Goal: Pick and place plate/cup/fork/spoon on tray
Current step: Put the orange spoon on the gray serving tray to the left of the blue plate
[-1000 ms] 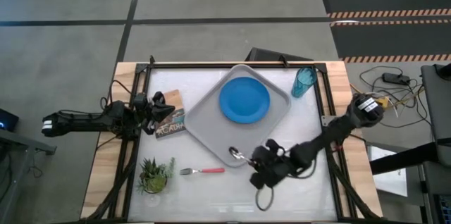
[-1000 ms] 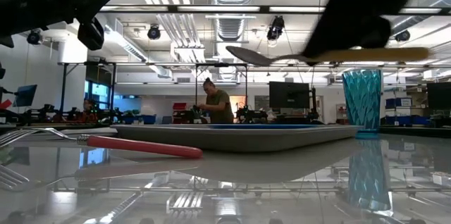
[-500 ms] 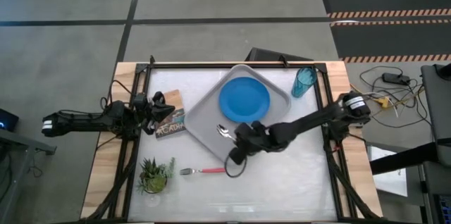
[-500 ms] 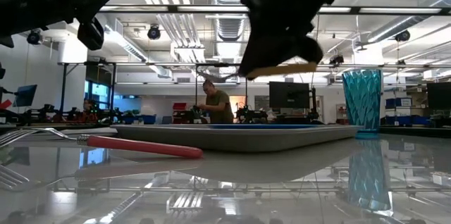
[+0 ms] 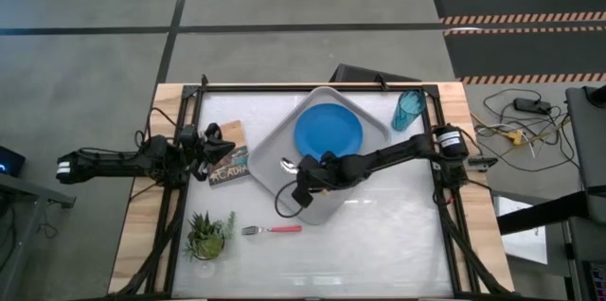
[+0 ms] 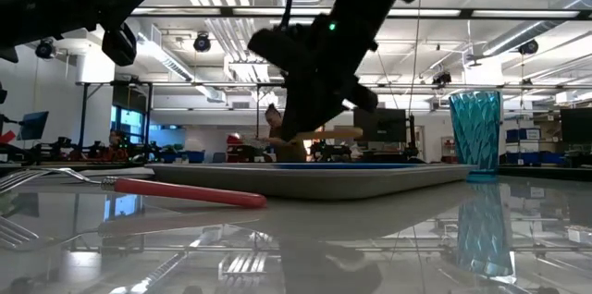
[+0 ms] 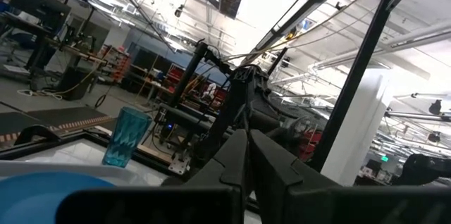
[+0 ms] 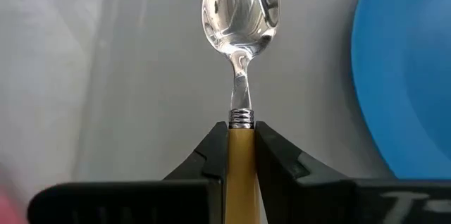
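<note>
The big grey tray [image 5: 275, 145] holds the round blue plate [image 5: 329, 134]. The yellow-handled spoon [image 8: 240, 13] hangs above it. The pink fork [image 5: 273, 229] and teal cup [image 5: 409, 110] sit outside it.

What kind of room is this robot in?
Probably a robotics lab or workshop. Behind the table are workbenches with monitors, bare ceiling pipes, and a person at work.

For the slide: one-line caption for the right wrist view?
Right end effector grips the spoon over the tray, beside the plate.
</note>
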